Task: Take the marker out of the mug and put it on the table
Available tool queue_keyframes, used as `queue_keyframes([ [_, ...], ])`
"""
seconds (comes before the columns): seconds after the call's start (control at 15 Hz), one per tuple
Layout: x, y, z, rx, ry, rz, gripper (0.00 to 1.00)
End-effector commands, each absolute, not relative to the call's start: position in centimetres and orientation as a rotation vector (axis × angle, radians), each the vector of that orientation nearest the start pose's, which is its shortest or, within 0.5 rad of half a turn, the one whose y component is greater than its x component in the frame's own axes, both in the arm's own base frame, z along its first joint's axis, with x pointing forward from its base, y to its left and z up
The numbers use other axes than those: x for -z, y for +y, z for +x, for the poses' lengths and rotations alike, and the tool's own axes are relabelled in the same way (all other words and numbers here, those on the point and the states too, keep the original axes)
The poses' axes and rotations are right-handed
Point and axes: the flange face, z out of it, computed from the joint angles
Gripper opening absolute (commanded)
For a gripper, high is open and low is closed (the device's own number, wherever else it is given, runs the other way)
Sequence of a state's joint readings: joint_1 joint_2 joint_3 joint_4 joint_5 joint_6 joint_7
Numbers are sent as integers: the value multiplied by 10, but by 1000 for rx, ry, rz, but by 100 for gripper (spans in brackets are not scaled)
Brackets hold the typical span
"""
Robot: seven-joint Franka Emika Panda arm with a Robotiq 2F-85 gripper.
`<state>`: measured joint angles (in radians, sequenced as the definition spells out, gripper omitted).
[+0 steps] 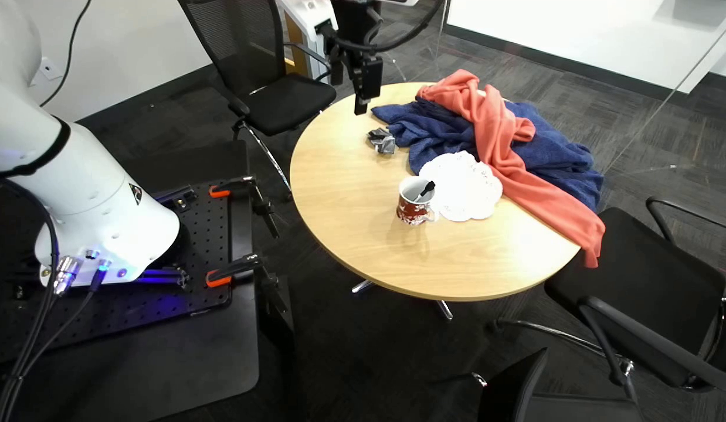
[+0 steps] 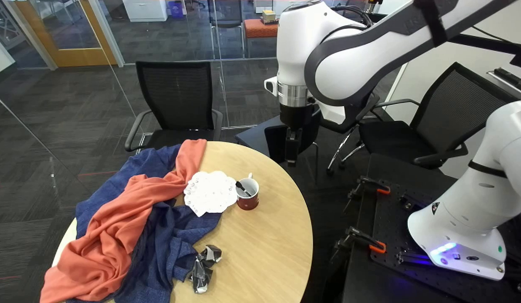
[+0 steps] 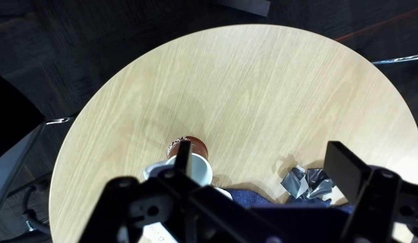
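Observation:
The mug (image 1: 411, 212) is red-brown with a white pattern, a white inside and a pale rim. It stands upright on the round light wooden table (image 1: 339, 193), and it also shows in an exterior view (image 2: 248, 203) and in the wrist view (image 3: 199, 148). The marker (image 1: 424, 191) leans inside the mug, its black end above the rim; it also shows in an exterior view (image 2: 243, 189). In the wrist view a finger covers part of the mug and the marker does not show. My gripper (image 3: 258, 148) is open and empty, pointing down, high above the table and apart from the mug.
A white lacy doily (image 1: 461, 190) lies beside the mug. A dark blue cloth (image 1: 553, 155) and a coral cloth (image 1: 504, 129) cover much of the table and hang over its edge. Crumpled dark shiny wrapping (image 3: 307, 184) lies by the blue cloth. Black chairs (image 2: 176, 97) stand around.

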<state>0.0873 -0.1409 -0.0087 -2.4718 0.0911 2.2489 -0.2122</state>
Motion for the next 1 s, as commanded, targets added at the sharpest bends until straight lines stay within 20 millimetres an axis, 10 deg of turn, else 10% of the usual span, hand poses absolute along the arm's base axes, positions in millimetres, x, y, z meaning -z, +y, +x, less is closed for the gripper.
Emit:
queue_keyframes([
  [0.0,-339,38,450,-119,-353,-3044,100],
  [0.93,-244,46,480,203,-284,-2994,100],
])
